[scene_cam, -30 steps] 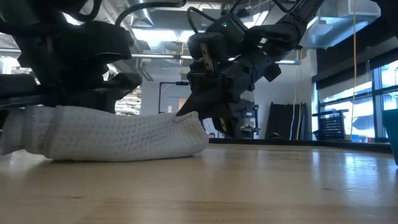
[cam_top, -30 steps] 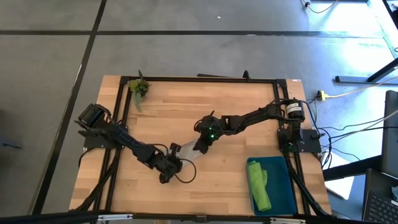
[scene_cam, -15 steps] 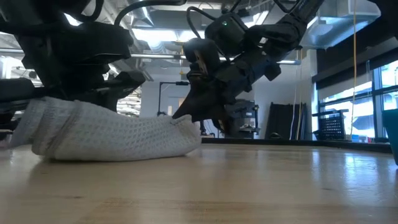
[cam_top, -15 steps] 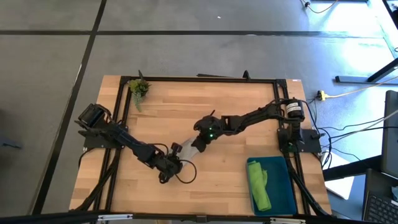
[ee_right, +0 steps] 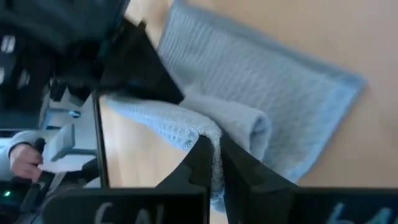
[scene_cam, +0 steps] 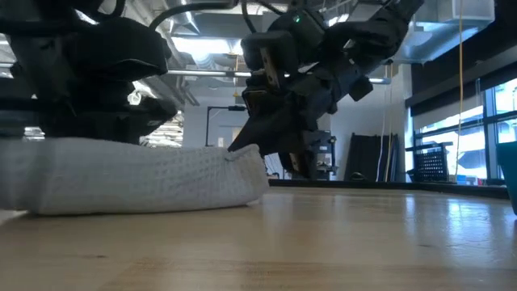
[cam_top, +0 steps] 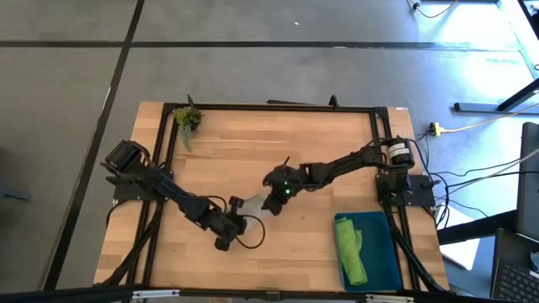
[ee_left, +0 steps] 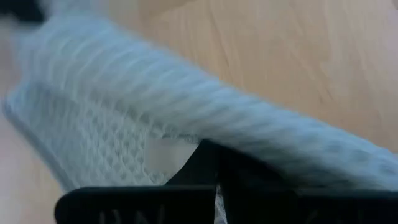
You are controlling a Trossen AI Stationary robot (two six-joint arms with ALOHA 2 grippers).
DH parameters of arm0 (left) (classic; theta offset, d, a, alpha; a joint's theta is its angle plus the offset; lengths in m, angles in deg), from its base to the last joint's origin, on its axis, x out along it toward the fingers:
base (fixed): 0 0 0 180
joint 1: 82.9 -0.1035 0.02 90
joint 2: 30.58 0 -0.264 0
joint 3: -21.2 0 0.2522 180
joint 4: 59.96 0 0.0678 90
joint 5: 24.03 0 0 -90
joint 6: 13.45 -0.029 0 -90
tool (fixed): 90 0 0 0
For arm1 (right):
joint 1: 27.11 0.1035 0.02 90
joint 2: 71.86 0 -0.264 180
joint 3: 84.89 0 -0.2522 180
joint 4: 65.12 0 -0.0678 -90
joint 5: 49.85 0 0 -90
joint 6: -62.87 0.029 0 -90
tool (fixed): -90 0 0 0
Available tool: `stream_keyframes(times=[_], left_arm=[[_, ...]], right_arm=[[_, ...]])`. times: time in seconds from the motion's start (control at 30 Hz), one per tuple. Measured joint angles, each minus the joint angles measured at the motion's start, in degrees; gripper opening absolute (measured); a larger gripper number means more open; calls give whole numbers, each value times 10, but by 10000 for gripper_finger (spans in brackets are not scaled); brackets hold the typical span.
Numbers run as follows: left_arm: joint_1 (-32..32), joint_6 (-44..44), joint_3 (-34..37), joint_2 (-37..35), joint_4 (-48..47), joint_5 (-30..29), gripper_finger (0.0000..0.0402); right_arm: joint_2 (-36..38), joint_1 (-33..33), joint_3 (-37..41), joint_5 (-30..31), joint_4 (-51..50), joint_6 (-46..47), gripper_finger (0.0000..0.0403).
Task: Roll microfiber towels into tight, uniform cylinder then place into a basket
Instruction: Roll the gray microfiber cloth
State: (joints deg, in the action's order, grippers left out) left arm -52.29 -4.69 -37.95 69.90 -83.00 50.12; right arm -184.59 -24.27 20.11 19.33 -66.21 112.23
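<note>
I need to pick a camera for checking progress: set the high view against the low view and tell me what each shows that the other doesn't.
Only the high view shows the rolled green towel inside the teal basket, and the plant sprig. Only the low view shows the grey towel as a roll lying on the table. Both show the left gripper and right gripper shut on that towel's ends.

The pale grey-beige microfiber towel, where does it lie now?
In the high view the pale grey-beige microfiber towel lies mid-table, between the left pincer and right pincer.
</note>
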Motion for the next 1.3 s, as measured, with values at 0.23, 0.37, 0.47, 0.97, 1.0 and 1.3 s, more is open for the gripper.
stream_keyframes(times=[0.23, 0.37, 0.47, 0.97, 1.0, 1.3], left_arm=[[7, 58, 0, -1, -3, 13, 0], [13, 46, 0, -1, 1, 17, 0], [20, 16, 0, -1, 18, 41, 0], [28, -47, -2, 12, 46, 51, 0], [28, -47, -2, 13, 47, 51, 0], [28, -48, -2, 13, 47, 50, 0]], right_arm=[[0, 61, 0, -7, 0, 48, 17], [0, 79, 0, 12, 4, 66, 17], [0, 83, 0, 30, 28, 73, 17], [-1, 38, -1, 82, 46, 44, 17], [-2, 35, -1, 83, 43, 43, 17], [-36, 19, -2, 93, 46, 26, 17]])
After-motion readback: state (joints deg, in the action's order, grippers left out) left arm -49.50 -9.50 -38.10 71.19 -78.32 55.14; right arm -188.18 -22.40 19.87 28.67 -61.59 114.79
